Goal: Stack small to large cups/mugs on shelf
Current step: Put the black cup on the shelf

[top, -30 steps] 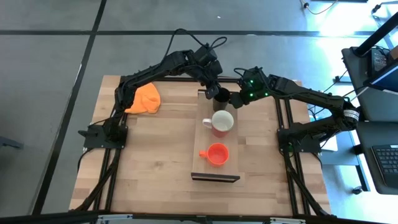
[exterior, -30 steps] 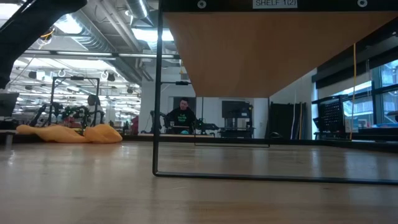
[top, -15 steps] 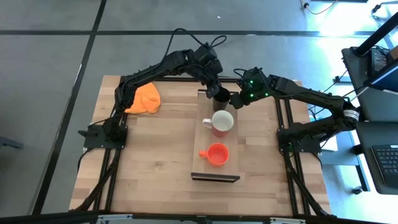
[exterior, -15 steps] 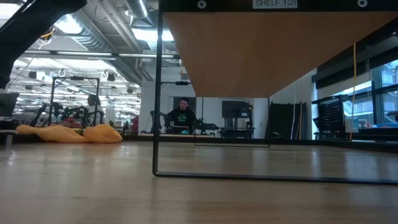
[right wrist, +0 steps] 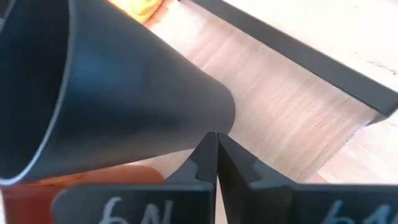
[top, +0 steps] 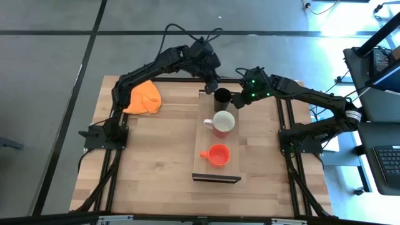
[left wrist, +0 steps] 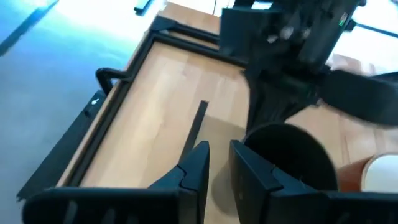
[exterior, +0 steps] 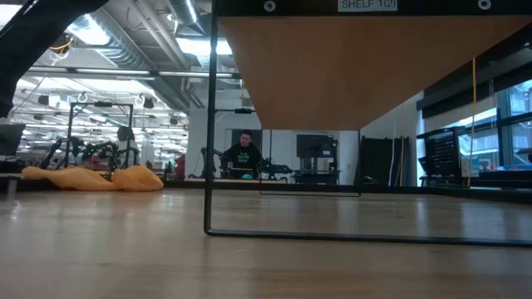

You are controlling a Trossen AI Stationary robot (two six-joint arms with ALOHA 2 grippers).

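The black cup [top: 222, 97] stands upright at the far end of the wooden shelf [top: 203, 165]. The white-and-red mug [top: 220, 123] stands mid-shelf and the orange mug [top: 218, 154] near its near end. My left gripper [top: 212, 84] hovers just beyond the black cup's far left side. In its wrist view the gripper [left wrist: 218, 163] is narrowly open and empty, with the cup [left wrist: 291, 155] beside it. My right gripper [top: 238, 99] is shut at the cup's right side. My right gripper's shut fingertips [right wrist: 210, 144] lie against the black cup's outer wall [right wrist: 186, 118], low on its right side. They come slanting from the table's right. The cup stands upright on the shelf.
An orange cloth [top: 144, 99] lies at the table's far left and also shows in the low view [exterior: 91, 178]. The shelf has dark brackets at its far end [top: 209, 92] and near end [top: 216, 179]. The low view looks under the shelf board [exterior: 357, 66].
My left gripper has risen and drawn back from the black cup toward the table's far edge. The cup stays upright in its place on the shelf.
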